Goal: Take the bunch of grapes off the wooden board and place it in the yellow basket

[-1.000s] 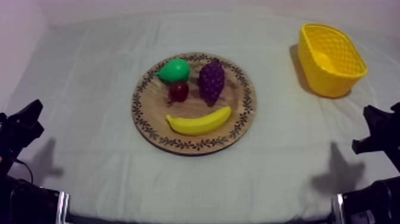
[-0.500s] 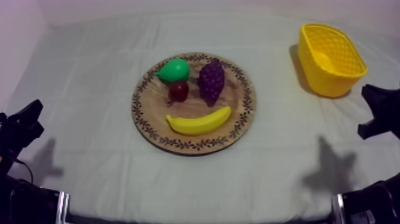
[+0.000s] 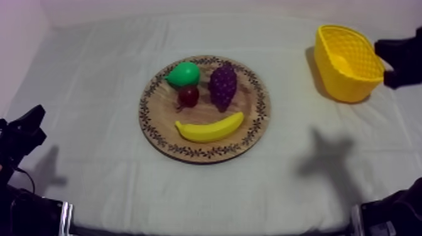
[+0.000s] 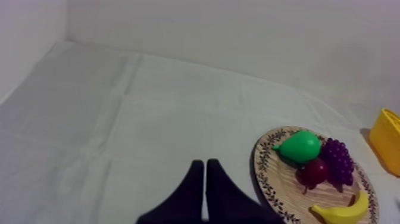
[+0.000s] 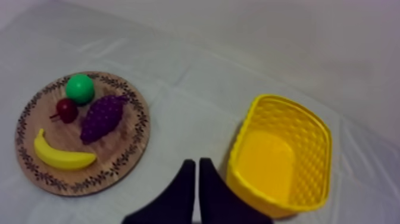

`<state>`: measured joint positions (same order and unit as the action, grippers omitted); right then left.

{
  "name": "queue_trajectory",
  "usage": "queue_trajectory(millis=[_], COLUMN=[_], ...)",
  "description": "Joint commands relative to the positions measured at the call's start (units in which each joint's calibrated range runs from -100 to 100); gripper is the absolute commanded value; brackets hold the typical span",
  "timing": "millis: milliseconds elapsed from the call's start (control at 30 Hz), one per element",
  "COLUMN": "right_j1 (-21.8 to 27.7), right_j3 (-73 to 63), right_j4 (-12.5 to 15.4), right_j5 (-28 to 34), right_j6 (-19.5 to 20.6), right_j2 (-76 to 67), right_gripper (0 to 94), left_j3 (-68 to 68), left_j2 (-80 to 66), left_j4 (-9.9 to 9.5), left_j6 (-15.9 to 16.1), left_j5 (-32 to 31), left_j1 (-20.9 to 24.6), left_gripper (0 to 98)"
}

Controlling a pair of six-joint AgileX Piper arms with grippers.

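Observation:
The purple bunch of grapes (image 3: 223,85) lies on the round wooden board (image 3: 259,107) at the table's middle, right of the green pear (image 3: 183,74) and the small red fruit (image 3: 188,95), above the banana (image 3: 209,128). The yellow basket (image 3: 348,63) stands at the far right with nothing in it. My right gripper (image 3: 392,56) hangs just right of the basket, high off the cloth. In the right wrist view its fingers (image 5: 196,179) lie together as a narrow wedge, between the basket (image 5: 280,155) and the board with the grapes (image 5: 101,117). My left gripper (image 4: 205,179) is shut on nothing, low at the left, short of the board.
The left arm (image 3: 25,128) rests near the table's front left edge. Bare cloth lies between the board and the basket, with the right arm's shadow (image 3: 326,160) on it. A wall runs behind the table.
My right arm has risen from the lower right edge to the upper right, beside the basket; its shadow slid left and up. The left arm and the fruit have not moved.

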<state>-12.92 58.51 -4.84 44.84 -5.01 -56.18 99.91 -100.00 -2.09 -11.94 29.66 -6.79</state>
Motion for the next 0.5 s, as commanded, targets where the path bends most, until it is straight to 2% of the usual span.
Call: queue_trajectory(millis=[0, 200, 467], right_j1=[-1.89, -6.25, -11.17], right_j3=[-9.15, -20.79, -35.65], right_j4=[-1.25, -4.16, -6.02], right_j5=[2.77, 9.71, 20.82], right_j6=[2.06, 5.85, 10.19], right_j2=[6.3, 16.35, 29.46], right_gripper=[0.2, 0.2, 0.2], left_j3=[-0.02, -0.02, -0.02], left_j2=[0.0, 0.0, 0.0], left_j4=[0.01, 0.01, 0.01], left_j6=[0.0, 0.0, -0.01], left_j5=[0.0, 0.0, 0.0], left_j1=[0.02, 0.02, 0.02], left_gripper=[0.1, 0.1, 0.1])
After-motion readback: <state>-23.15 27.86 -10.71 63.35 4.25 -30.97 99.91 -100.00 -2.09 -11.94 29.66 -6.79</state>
